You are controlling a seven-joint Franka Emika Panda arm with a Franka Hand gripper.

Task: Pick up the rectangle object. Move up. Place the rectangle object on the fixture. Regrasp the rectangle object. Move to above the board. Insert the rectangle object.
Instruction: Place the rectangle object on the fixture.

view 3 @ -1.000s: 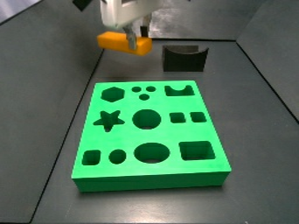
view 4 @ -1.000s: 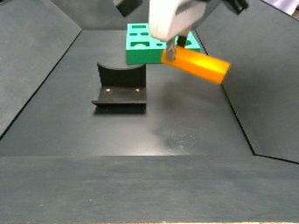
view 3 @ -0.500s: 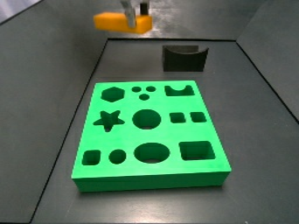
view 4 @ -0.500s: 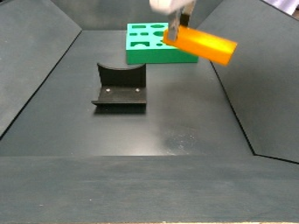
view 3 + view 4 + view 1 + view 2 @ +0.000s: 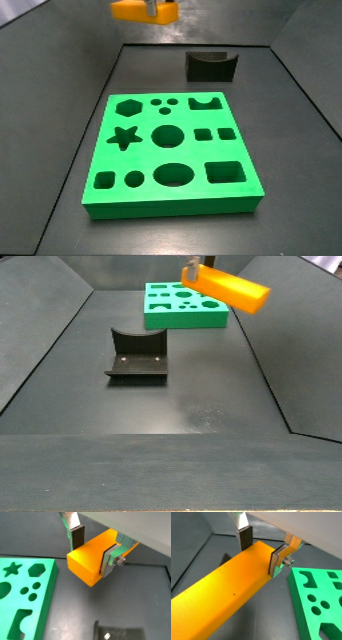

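Observation:
My gripper (image 5: 93, 549) is shut on the orange-yellow rectangle object (image 5: 90, 564), its silver fingers (image 5: 110, 554) clamping both sides near one end; the same grip shows in a wrist view (image 5: 261, 549) with the block (image 5: 224, 592) stretching away long. In both side views the block (image 5: 140, 10) (image 5: 230, 289) hangs high above the floor, the gripper (image 5: 191, 273) mostly cut off by the frame edge. The green board (image 5: 171, 150) (image 5: 185, 306) lies flat below, also in both wrist views (image 5: 23, 597) (image 5: 314, 604). The black fixture (image 5: 210, 66) (image 5: 136, 354) stands on the floor, apart from the block.
Dark sloping walls (image 5: 47, 346) enclose the dark floor (image 5: 174, 416) on all sides. The fixture's base shows in a wrist view (image 5: 120, 634).
The gripper has risen steadily with the rectangle object held in it; in both side views the block has moved up toward the frame's top. Board and fixture have not moved.

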